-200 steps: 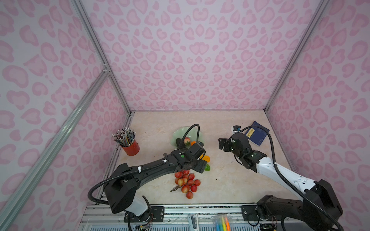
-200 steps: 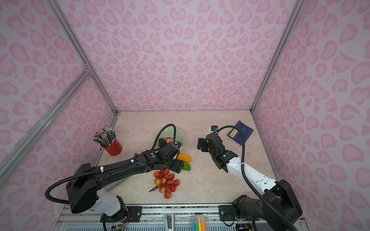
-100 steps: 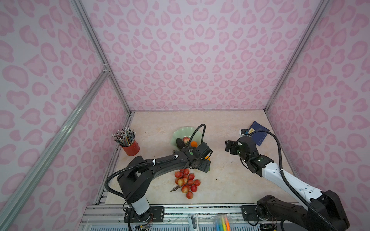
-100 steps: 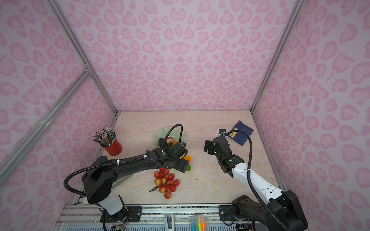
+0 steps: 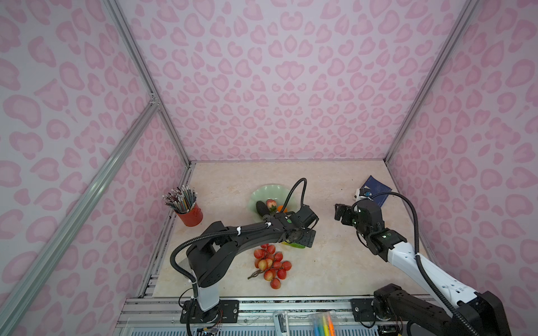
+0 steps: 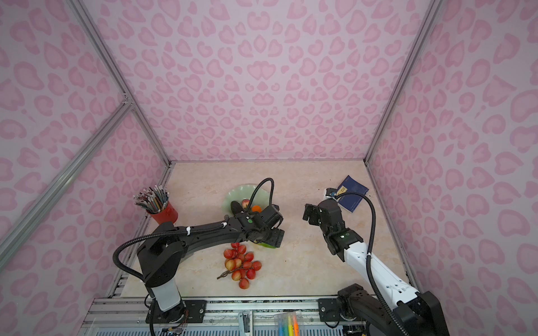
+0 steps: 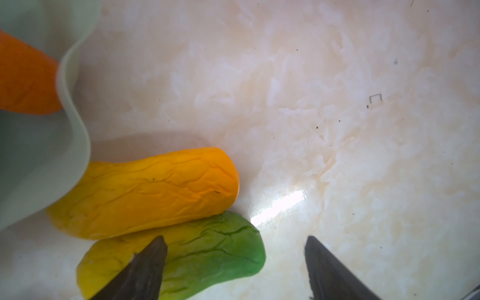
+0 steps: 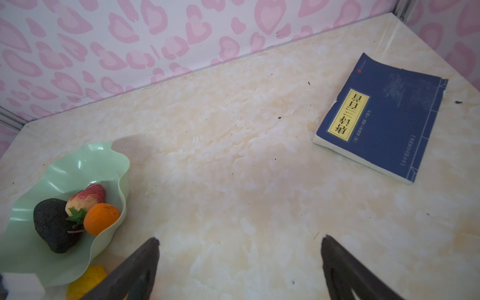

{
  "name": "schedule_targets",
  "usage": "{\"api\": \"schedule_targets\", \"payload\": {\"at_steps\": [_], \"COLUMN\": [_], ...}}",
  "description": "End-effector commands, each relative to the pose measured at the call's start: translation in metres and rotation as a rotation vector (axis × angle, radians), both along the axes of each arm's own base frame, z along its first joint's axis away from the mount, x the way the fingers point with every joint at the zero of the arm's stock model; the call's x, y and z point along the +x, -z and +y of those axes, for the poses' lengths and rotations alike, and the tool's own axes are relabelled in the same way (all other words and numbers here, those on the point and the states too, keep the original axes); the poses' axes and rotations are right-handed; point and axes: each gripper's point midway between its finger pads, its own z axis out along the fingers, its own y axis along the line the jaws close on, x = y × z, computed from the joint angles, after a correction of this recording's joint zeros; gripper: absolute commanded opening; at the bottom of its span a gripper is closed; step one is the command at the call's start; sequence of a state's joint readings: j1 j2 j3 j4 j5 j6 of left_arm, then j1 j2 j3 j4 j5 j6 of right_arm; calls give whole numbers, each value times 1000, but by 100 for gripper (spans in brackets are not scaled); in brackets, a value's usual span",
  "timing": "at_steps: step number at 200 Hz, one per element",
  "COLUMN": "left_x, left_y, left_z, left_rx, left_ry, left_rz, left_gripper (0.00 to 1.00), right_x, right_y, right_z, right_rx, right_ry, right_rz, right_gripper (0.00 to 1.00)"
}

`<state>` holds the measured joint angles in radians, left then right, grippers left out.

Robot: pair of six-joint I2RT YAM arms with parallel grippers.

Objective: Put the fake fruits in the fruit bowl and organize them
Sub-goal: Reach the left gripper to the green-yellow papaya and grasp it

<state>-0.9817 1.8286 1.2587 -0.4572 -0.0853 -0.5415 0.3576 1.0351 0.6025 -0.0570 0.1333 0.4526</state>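
A: Both top views first. What lies on the marbled surface [image 5: 233,180]?

B: A pale green bowl [image 5: 263,193] with a wavy rim, partly behind the left arm's cable. Inside it sit a dark avocado [image 5: 260,207], a strawberry [image 5: 270,203] and a sliver of orange [image 5: 280,208]. Nearer the front lie the grapes [image 5: 271,265], glossy red beads on a brown stem.

A: And the left claw [image 5: 302,237]?

B: It hangs low, just in front of the bowl, and covers most of what lies under it; only a green edge [image 6: 266,245] peeks out. The right claw [image 6: 309,213] hangs above bare surface, well apart from the fruit, near a blue book [image 6: 353,193]. A red cup [image 5: 190,215] of pencils stands at the left.

A: Left wrist view?

B: Two wrinkled oblongs lie touching: a yellow-orange one [image 7: 145,193] tucked against the bowl's rim [image 7: 75,130], and a yellow-green one [image 7: 207,249]. One dark fingertip [image 7: 145,270] overlaps the green one, the other stands on bare surface; the jaws are spread wide, clasping nothing. The orange [image 7: 23,78] is cut off by the frame.

A: Right wrist view?

B: Its fingertips [image 8: 135,270] are spread wide and empty. The bowl [image 8: 78,166] holds the rough avocado [image 8: 52,223], strawberry [image 8: 87,196] and dimpled orange [image 8: 101,218]. A yellow bit [image 8: 88,280] shows under the rim, mostly hidden.
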Motion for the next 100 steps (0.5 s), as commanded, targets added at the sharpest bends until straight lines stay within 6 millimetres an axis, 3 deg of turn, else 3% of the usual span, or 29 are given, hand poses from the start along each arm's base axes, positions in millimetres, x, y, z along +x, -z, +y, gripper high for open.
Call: {"api": "schedule_targets", "payload": {"at_steps": [1, 22, 47, 85, 100], "left_x": [-7, -20, -35, -43, -43], "left_y": [3, 3, -14, -41, -49], "left_z": [-10, -10, -3, 30, 45], "left_rx": [-32, -36, -49, -72, -79], "left_ry": [22, 46, 62, -19, -67], "left_rz": [38, 59, 26, -34, -65], "left_gripper": [83, 80, 80, 81, 82], "right_x": [-5, -6, -7, -6, -5], "right_y": [5, 3, 4, 6, 5], "right_z": [-4, -7, -7, -3, 7], "right_rx": [-1, 5, 14, 29, 27], "right_ry": [10, 19, 21, 7, -59], "right_rz": [7, 2, 1, 9, 8], "right_gripper": [96, 96, 96, 96, 95]}}
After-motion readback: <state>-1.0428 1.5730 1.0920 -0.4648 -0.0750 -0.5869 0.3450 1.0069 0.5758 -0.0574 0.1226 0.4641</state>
